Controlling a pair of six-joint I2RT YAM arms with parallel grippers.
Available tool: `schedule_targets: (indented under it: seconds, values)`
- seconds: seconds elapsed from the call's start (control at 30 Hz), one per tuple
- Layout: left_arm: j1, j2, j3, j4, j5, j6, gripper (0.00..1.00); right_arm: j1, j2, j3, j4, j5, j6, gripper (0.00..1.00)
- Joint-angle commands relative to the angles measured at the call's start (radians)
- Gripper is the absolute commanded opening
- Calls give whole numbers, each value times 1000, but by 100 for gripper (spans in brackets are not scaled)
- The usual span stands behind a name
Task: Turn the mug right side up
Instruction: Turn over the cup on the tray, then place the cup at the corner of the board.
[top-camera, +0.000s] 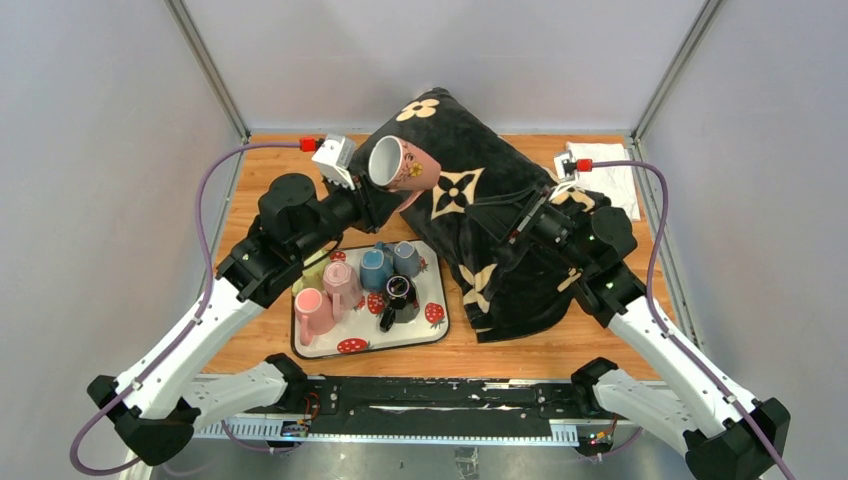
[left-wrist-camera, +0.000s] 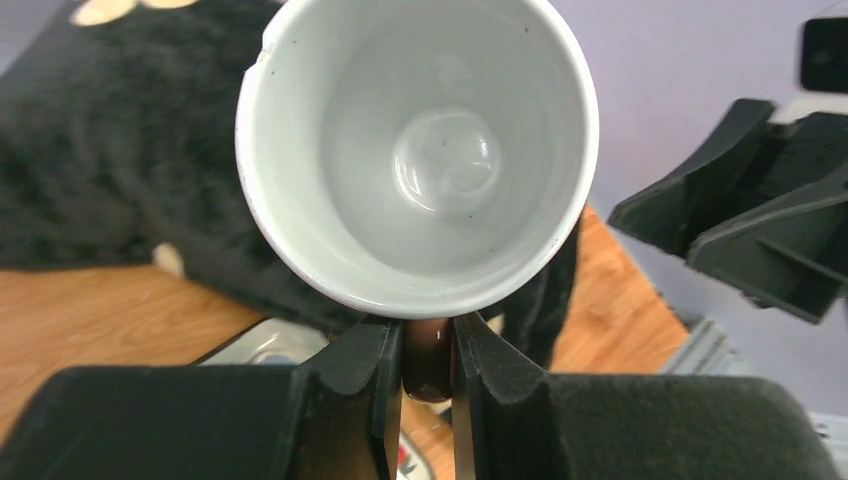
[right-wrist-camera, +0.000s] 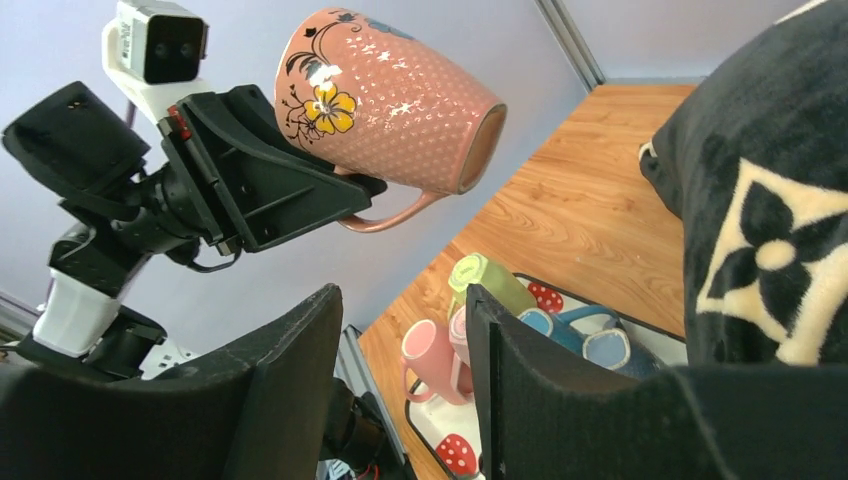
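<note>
My left gripper (top-camera: 372, 200) is shut on the handle of a pink mug (top-camera: 403, 166) with a yellow flower and holds it in the air above the black cloth. The mug lies on its side, its white mouth facing the left wrist camera (left-wrist-camera: 418, 150), the handle pinched between the fingers (left-wrist-camera: 372, 375). In the right wrist view the mug (right-wrist-camera: 385, 95) hangs high at the left, held by the left gripper (right-wrist-camera: 345, 200). My right gripper (right-wrist-camera: 400, 320) is open and empty over the black cloth (top-camera: 505, 235).
A strawberry-print tray (top-camera: 425, 330) on the wooden table holds several mugs: pink (top-camera: 312, 310), blue (top-camera: 377, 268), black (top-camera: 400, 298) and green (right-wrist-camera: 490, 280). The black flower-patterned cloth is heaped at centre right. A white cloth (top-camera: 605, 170) lies at the back right.
</note>
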Motion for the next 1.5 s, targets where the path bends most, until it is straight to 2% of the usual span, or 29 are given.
schedule_targets:
  seconds: [0.0, 0.3, 0.47, 0.7, 0.77, 0.9, 0.97, 1.23, 1.47]
  values:
    - [-4, -60, 41, -61, -161, 113, 0, -6, 0, -2, -38, 11, -52, 53]
    - [-4, -32, 73, -212, -306, 182, 0, -6, 10, 0, -84, 17, -76, 53]
    - [-4, -58, 38, -152, -295, 193, 0, -6, 13, 10, -131, 8, -107, 53]
    - [2, 8, 98, -193, -385, 221, 0, -6, 30, 47, -247, 4, -149, 53]
    - [41, 20, 96, -175, -363, 212, 0, -6, 36, 53, -257, -7, -151, 53]
    - [234, 52, 89, -132, -174, 146, 0, -6, 31, 53, -284, -16, -147, 52]
    - [311, 75, 98, -117, -133, 126, 0, -6, 24, 50, -295, -24, -147, 52]
    - [481, 234, 195, -147, -195, 113, 0, -6, -5, 48, -370, -27, -180, 52]
    - [590, 387, 244, -155, -154, 82, 0, -8, -18, 57, -455, -1, -225, 52]
